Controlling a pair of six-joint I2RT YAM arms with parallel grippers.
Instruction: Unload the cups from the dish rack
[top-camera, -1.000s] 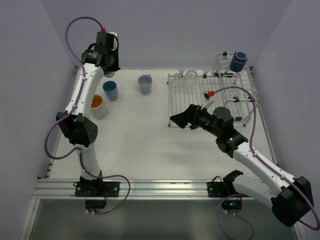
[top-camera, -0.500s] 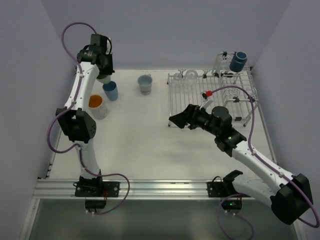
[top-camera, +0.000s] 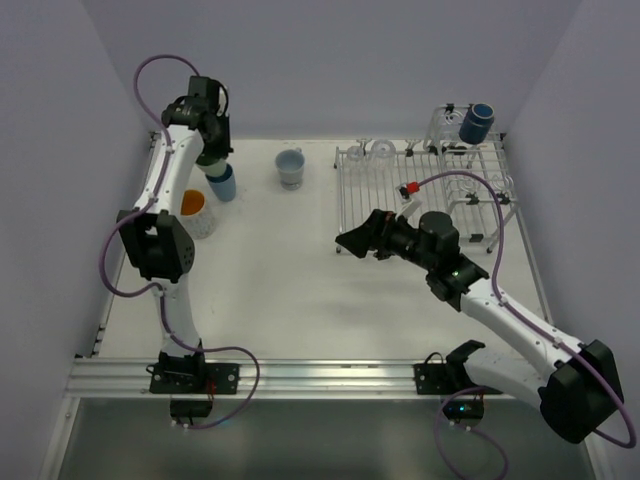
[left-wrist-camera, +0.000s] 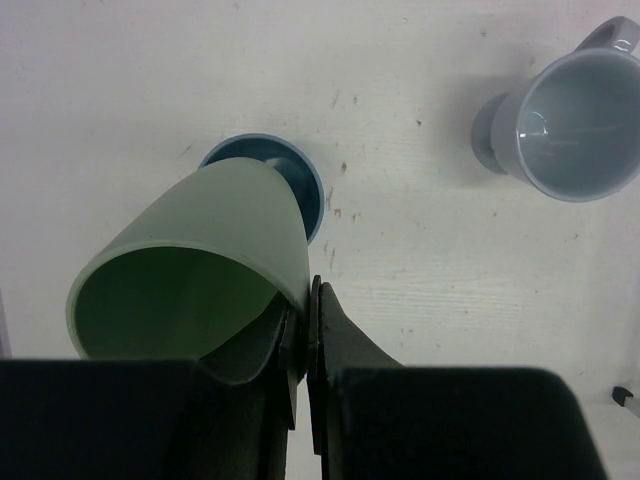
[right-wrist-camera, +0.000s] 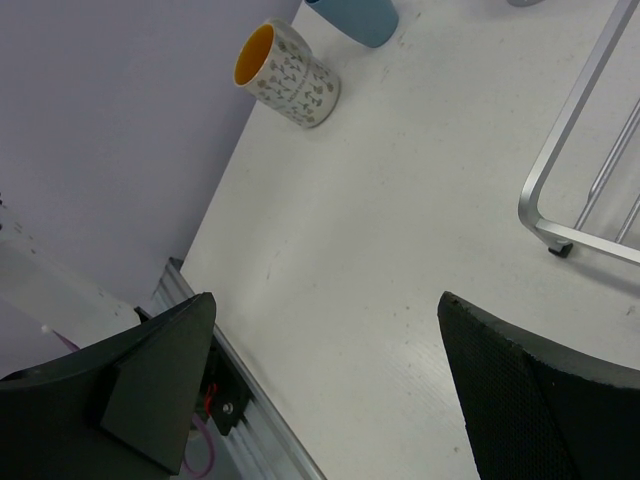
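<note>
Black jaws spread wide, the right gripper (top-camera: 348, 243) hangs beside the wire dish rack (top-camera: 400, 190). Farther back, the left gripper (left-wrist-camera: 305, 300) pinches a tilted green cup (left-wrist-camera: 200, 250) above a light blue cup (left-wrist-camera: 312, 190). A dark blue cup (top-camera: 476, 123) sits in the rack's far basket.

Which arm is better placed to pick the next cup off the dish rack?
Right. The right pincer is open, empty and beside the dish rack. The left pincer is far from it, shut on a green cup above a blue cup.
</note>
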